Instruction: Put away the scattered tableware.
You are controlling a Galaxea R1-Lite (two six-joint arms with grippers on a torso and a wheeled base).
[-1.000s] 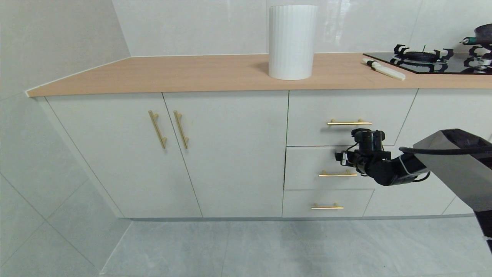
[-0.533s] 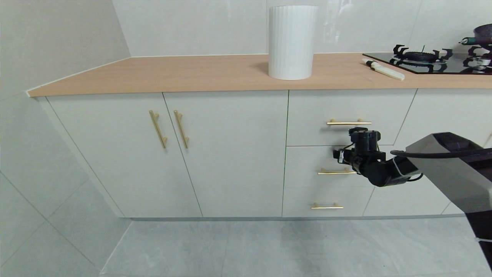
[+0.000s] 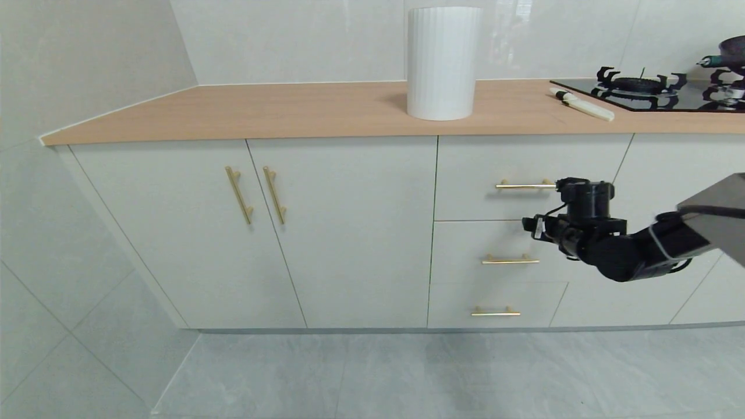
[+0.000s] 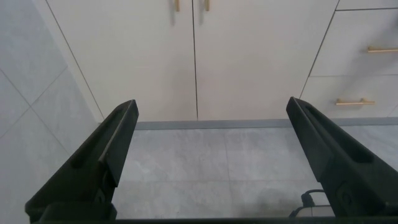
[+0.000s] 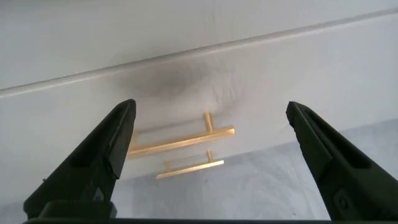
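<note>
Kitchen with a pale tiled wall, grey tiled floor (image 3: 407,372) and a wooden counter (image 3: 262,110) over white cabinets. White ribbed canister (image 3: 443,63) stands upright on the counter and is the reference here. Cream knife (image 3: 581,105) lies flat on the counter to the robot's right of the canister, well apart from it and just beside the near corner of the black gas hob (image 3: 640,90), which sits further right again. Below the canister and slightly right is the drawer stack (image 3: 524,233), three drawers with gold bar handles, all closed. Below and left of the canister are the double doors (image 3: 262,233) with two upright gold handles, closed. Right gripper (image 3: 534,226) hangs in front of the drawer stack, below and right of the canister, about level with the seam between top and middle drawers. It is near the fronts; can't tell if it touches. In the right wrist view the right gripper (image 5: 210,112) has its fingers spread wide with nothing between them, and the middle drawer handle (image 5: 180,142) and bottom drawer handle (image 5: 189,168) show beyond the gap. Left gripper (image 4: 211,106) is likewise spread apart and empty, low down and facing the floor and cabinet base under the double doors, below and left of the canister.
</note>
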